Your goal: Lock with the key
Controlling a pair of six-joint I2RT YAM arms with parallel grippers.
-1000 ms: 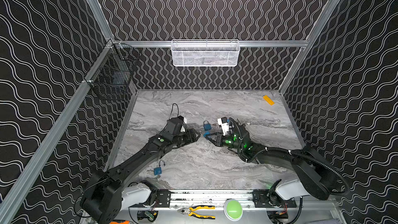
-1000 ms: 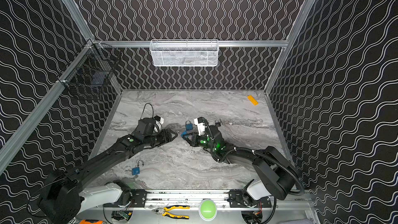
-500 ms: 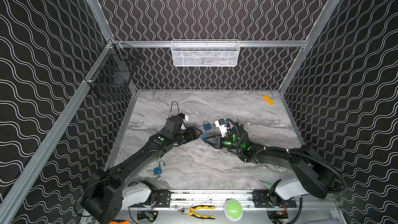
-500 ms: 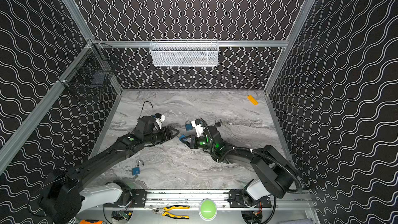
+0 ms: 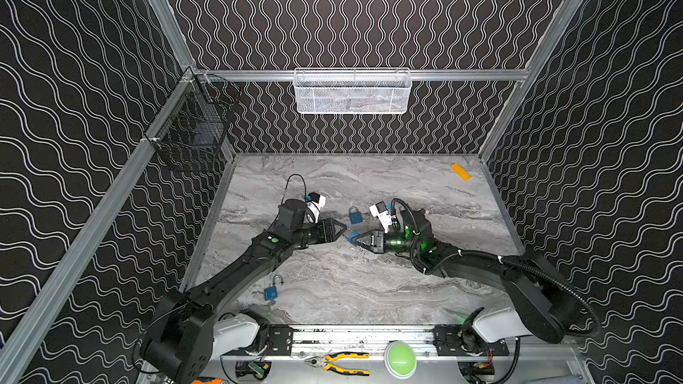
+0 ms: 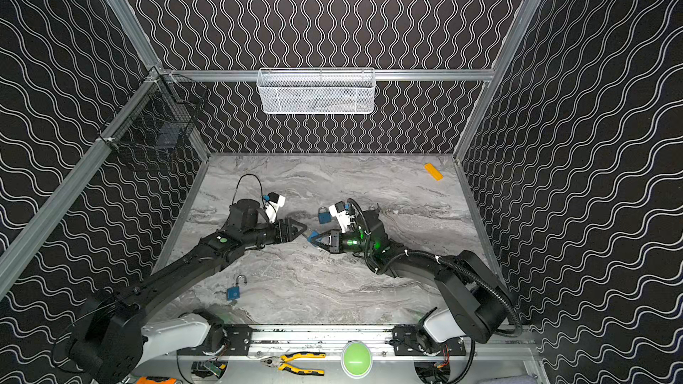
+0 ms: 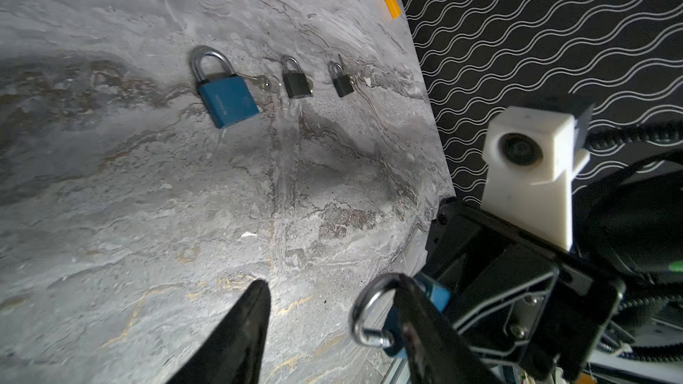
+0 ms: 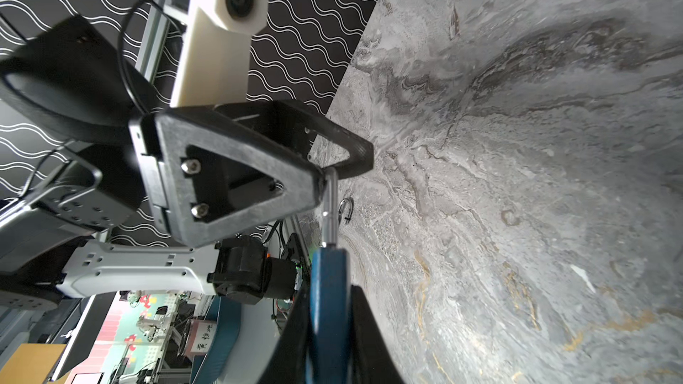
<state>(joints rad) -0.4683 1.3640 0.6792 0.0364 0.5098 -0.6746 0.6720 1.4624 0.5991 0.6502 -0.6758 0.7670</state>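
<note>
Hazards at shackle closure. Right gripper (image 5: 355, 241) has its jaws clenched on the body of the held blue padlock (image 8: 328, 289), over the middle of the desk (image 5: 369, 289). The open shackle (image 7: 355, 313) points at the left gripper (image 7: 332, 289), whose jaws stand apart on either side of it. One fingertip appears to touch the steel, and nothing is grasped.

Likely failure: the thin, smooth shackle slides off that fingertip when the jaws meet, and swings aside instead of seating in the body. A push off the shackle's axis could also twist the padlock in the right jaws, which hold only its flat faces.

Whether a key sits in this padlock cannot be told. The one visible key (image 7: 263, 83) lies just beyond the grippers toward the desk's far edge, just beside a second blue padlock (image 7: 227, 103) and in line with two black padlocks (image 7: 295, 83). Fetching it risks nudging those neighbours.
</note>
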